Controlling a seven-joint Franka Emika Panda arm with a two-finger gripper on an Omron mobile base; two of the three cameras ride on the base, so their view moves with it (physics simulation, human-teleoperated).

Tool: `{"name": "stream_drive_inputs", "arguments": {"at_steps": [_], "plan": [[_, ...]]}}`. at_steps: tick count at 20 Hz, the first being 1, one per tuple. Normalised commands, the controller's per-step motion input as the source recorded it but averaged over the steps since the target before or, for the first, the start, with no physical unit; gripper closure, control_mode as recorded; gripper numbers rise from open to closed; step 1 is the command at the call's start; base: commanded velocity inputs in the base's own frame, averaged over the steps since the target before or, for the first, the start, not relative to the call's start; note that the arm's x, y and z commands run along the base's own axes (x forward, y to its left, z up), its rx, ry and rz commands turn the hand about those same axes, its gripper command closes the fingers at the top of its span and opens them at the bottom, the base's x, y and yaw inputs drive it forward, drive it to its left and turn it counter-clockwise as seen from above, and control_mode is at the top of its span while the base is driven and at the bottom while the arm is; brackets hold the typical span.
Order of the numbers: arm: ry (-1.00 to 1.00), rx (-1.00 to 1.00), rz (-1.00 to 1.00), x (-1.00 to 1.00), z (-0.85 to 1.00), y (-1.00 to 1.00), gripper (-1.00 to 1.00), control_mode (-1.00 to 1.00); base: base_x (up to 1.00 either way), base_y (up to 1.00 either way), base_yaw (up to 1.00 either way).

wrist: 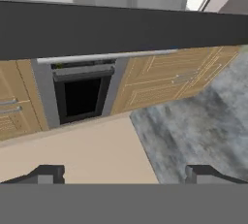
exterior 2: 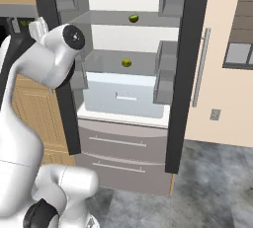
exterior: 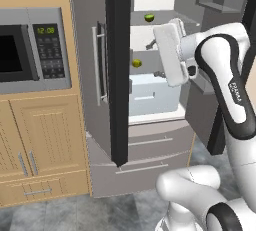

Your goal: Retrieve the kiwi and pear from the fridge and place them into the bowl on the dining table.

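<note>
The fridge [exterior: 87, 50] stands with both doors open, its white inside and clear shelves showing. A small green fruit [exterior: 149, 17] [exterior 2: 133, 18] lies on the upper shelf. A yellow-green fruit [exterior: 136, 63] [exterior 2: 126, 63] lies on the shelf below. Which one is the kiwi and which the pear I cannot tell. My gripper [exterior: 155, 60] is open and holds nothing; it hovers in front of the shelves, right of the lower fruit, pointing towards the left door. In the hand view the fingertips [wrist: 48, 172] stand wide apart before that door's black edge [wrist: 121, 29]. The bowl and dining table are out of view.
A built-in microwave [exterior: 30, 50] and wood cabinets [exterior: 45, 140] sit left of the fridge. A pale drawer [exterior 2: 123, 96] lies under the lower shelf, and grey bins [exterior 2: 165, 74] hang on the right door. Two steel freezer drawers [exterior 2: 123, 143] are below. The floor is grey tile.
</note>
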Motion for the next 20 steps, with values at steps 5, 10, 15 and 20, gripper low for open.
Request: {"name": "stream_drive_inputs", "arguments": {"at_steps": [5,10,15,20], "plan": [[-0.05,0.0,0.12,0.14,-0.17,-0.3,-1.0,-1.0,0.0,0.0,0.0],[-0.28,-0.02,0.01,0.12,-0.01,-0.06,-1.0,-1.0,0.0,0.0,0.0],[-0.31,-0.04,-0.02,0.14,0.0,0.0,-1.0,-1.0,0.0,0.0,0.0],[-0.17,-0.01,-0.09,0.15,0.0,-0.02,-1.0,-1.0,0.0,0.0,0.0]]}}
